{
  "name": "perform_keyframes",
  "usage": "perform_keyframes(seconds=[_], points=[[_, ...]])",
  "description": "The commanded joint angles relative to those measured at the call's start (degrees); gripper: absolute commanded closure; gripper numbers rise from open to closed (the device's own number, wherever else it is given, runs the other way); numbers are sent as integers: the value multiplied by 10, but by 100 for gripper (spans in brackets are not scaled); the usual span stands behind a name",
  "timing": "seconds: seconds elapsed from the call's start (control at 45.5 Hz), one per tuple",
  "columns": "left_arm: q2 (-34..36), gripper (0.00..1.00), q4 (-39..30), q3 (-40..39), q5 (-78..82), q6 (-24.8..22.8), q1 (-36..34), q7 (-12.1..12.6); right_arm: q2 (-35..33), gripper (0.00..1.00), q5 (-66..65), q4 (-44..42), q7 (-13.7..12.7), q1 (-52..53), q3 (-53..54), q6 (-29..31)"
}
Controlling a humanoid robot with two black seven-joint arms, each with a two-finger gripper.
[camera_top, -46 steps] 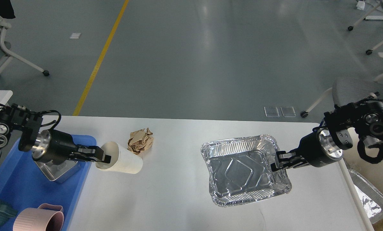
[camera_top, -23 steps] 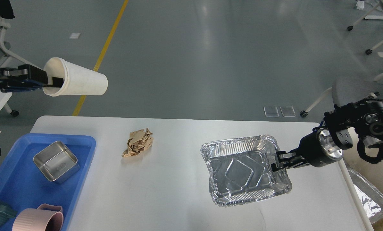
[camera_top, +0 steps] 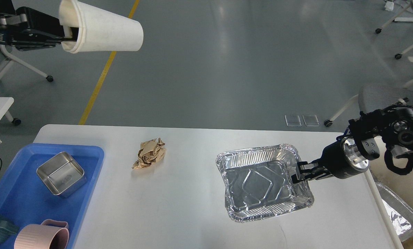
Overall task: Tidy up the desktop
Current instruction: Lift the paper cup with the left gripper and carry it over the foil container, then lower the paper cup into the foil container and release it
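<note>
Matte white desktop spans below; left gripper pinches a tapered paper cup's rim aloft, right gripper clamps the ribbed foil tray's crinkled edge

Upper left of frame, the left gripper pinches the rim of a white paper cup held sideways. Right of centre, the right gripper clamps a crinkled rectangular foil tray above the white desktop; a crumpled brown paper ball lies centre-left.
</note>
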Motion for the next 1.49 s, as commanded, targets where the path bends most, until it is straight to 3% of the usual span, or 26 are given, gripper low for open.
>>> perform_keyframes(seconds=[0.0,0.286,0.461,0.791,0.901,1.296,1.472], points=[[-105,100,40,95,22,0,-52,4,-1,100,0,0,0,1,0,0],[-335,100,130,166,118,0,-39,6,-2,100,0,0,0,-1,2,0],[-430,100,185,200,149,0,-44,19,-3,100,0,0,0,-2,2,0],[-524,100,248,209,178,0,-90,35,-1,100,0,1,0,-4,2,0],[-557,100,266,257,178,0,-119,51,-1,100,1,1,0,-4,2,0],[-637,99,303,306,193,0,-139,53,2,100,0,1,0,-4,2,0],[-657,91,334,307,197,0,-138,53,2,100,0,2,0,-4,2,0]])
